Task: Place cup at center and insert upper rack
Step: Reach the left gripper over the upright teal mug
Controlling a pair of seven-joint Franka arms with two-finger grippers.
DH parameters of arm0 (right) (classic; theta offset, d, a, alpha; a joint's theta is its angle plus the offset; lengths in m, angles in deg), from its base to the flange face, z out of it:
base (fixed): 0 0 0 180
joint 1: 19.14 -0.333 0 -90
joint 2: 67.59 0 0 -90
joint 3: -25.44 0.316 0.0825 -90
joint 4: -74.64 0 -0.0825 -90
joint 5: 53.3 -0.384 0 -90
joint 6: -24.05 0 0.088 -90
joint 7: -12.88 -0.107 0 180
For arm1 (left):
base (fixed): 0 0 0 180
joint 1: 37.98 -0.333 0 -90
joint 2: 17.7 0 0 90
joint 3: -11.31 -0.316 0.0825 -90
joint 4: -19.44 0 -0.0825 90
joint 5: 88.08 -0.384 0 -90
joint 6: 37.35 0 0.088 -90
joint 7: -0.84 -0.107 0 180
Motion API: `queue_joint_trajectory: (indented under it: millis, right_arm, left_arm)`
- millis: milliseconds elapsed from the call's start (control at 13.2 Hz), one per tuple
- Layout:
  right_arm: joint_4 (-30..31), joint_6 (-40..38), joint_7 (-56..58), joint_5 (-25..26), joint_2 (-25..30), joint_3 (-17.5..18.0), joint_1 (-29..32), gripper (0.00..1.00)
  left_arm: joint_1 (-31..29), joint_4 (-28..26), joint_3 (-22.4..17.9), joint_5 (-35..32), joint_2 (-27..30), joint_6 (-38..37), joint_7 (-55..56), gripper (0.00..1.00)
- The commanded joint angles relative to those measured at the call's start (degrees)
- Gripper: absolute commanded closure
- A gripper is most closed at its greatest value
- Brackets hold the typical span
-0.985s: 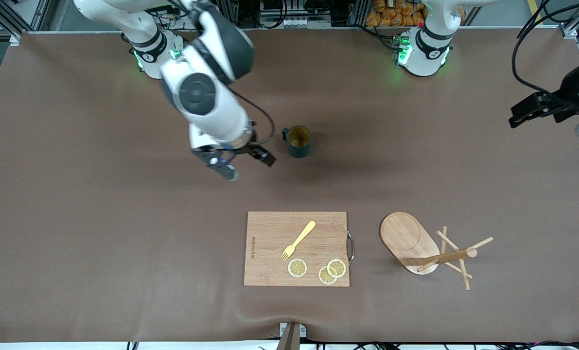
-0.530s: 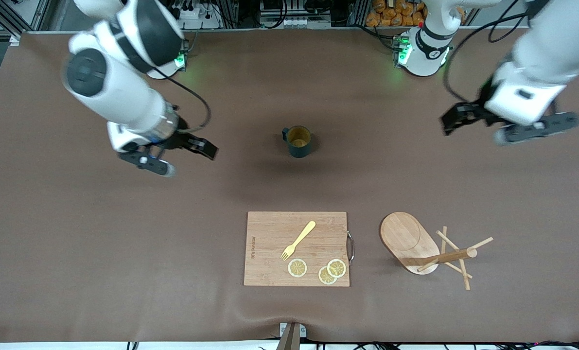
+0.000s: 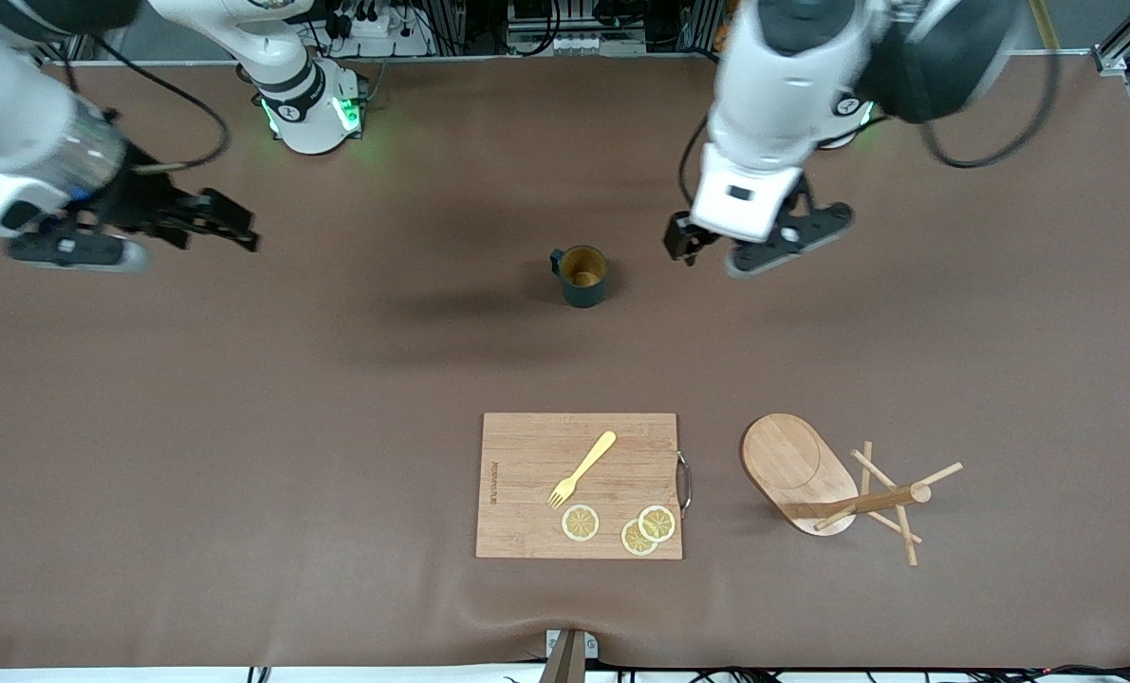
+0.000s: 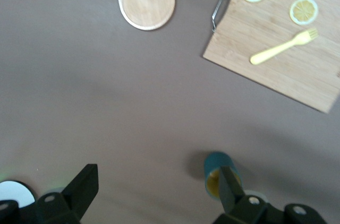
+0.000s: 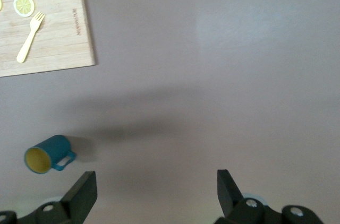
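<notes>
Cup (image 3: 583, 276): small, hard, looks light; I would pinch its rim.
Rack (image 3: 835, 486): stiff wood, standing upright; grab the post.
My left pincer (image 3: 754, 245): wide apart, empty, beside cup.
My right pincer (image 3: 157, 232): wide apart, empty, moving away.

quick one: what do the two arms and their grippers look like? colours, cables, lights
Both arms have glossy white shells with black joint sections; black cables loop along each. The bases on the brown table have black rings and green lights. The left gripper has a white body with black fingers; the right gripper is black below a silvery wrist band. In both wrist views the jaws are black, angular, and spread wide.
</notes>
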Motion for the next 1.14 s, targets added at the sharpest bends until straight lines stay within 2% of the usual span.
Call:
queue_joint_trajectory:
  millis: [0,152,227,530,682,758,985,1061]
  right_arm:
    - [1.87,0.2,4.67,1.99,3.15,0.99,5.03,0.0]
    - [1.52,0.64,6.26,6.72,3.76,0.99,5.48,0.0]
    - [1.52,0.73,6.79,7.53,3.85,0.9,5.74,0.0]
    - [1.87,-0.5,9.17,7.19,4.12,0.99,5.92,0.0]
    - [2.05,-1.12,9.25,6.83,3.77,0.99,6.0,0.0]
    - [2.05,-1.55,9.25,6.83,3.77,0.99,6.01,0.0]
    - [2.14,-2.0,9.34,6.83,3.51,0.99,6.35,0.0]
    - [2.66,-1.56,9.34,6.83,3.24,0.9,6.44,0.0]
  left_arm:
    - [7.73,1.09,-0.66,-5.36,-3.58,0.15,10.3,0.0]
    - [11.96,2.92,-0.58,-11.13,-8.32,1.2,21.54,0.0]
    - [13.89,4.5,-0.58,-12.91,-11.21,1.2,25.86,0.0]
    - [22.41,8.63,-1.37,-18.89,-20.01,1.11,33.96,0.0]
    - [25.85,11.88,-2.5,-19.08,-24.14,1.2,39.67,0.0]
    - [28.04,13.03,-3.81,-19.08,-26.16,1.2,41.26,0.0]
    - [37.62,13.22,-11.54,-18.9,-31.7,1.55,46.0,0.0]
    - [38.77,13.3,-12.26,-18.99,-33.37,2.42,48.12,0.0]
